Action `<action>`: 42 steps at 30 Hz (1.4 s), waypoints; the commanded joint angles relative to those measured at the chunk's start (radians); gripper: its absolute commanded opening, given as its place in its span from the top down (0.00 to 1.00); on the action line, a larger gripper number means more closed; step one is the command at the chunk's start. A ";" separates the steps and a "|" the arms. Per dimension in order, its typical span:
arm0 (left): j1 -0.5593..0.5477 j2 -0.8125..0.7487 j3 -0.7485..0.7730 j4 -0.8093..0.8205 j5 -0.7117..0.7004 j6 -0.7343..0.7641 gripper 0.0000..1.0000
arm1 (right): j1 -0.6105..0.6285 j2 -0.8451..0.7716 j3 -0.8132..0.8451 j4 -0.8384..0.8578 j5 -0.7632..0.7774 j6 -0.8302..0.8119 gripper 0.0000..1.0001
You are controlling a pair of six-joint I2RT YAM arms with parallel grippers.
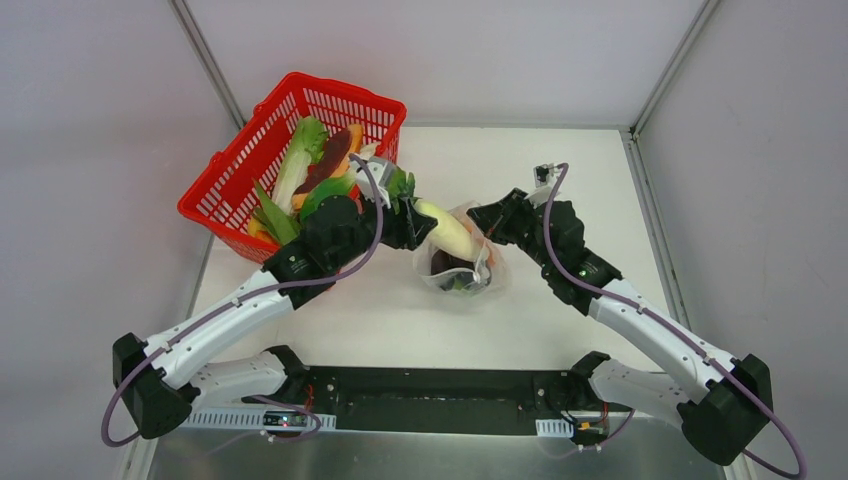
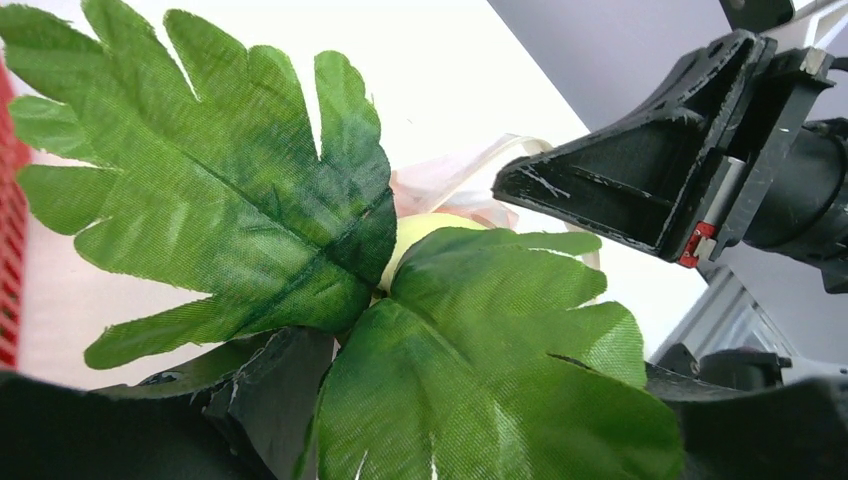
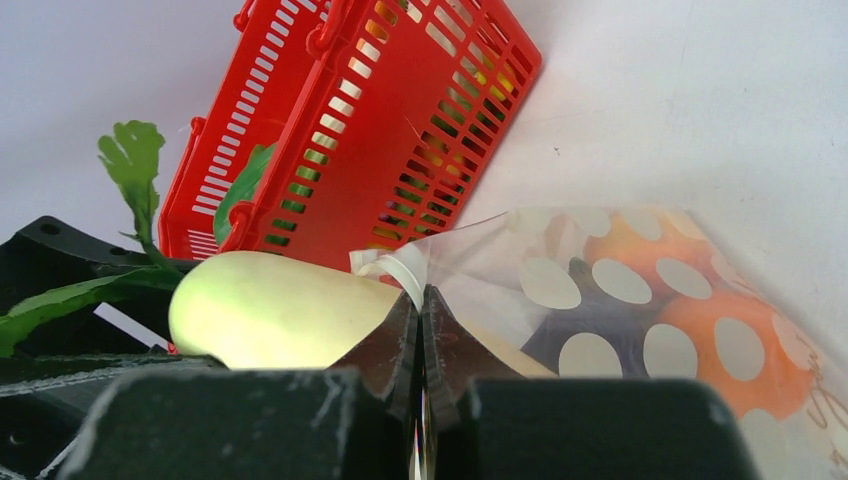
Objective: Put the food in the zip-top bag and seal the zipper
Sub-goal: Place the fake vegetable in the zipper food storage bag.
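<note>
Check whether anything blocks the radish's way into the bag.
Nothing visible does. The radish, held by the left gripper, is at the bag mouth, which the right gripper pinches open; orange fruit and eggplant lie deeper.

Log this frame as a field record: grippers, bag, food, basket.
left gripper: closed on the radish at its leafy end, root end in the bag mouth
right gripper: shut, pinching the rim of the zip-top bag
bag contents: orange fruit and eggplant visible through the wall
seal: mouth open, not closed
basket: red, far left of the table, holds leafy greens and other produce
</note>
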 commanded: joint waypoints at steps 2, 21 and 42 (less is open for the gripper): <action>-0.005 0.052 0.044 0.087 0.138 -0.062 1.00 | -0.002 -0.017 0.009 0.073 0.000 0.004 1.00; -0.137 0.083 -0.060 0.178 -0.240 0.024 1.00 | -0.004 -0.073 -0.039 0.072 0.114 0.088 1.00; -0.226 0.256 -0.029 0.161 -0.090 0.028 0.88 | -0.010 -0.071 -0.048 0.081 0.074 0.176 1.00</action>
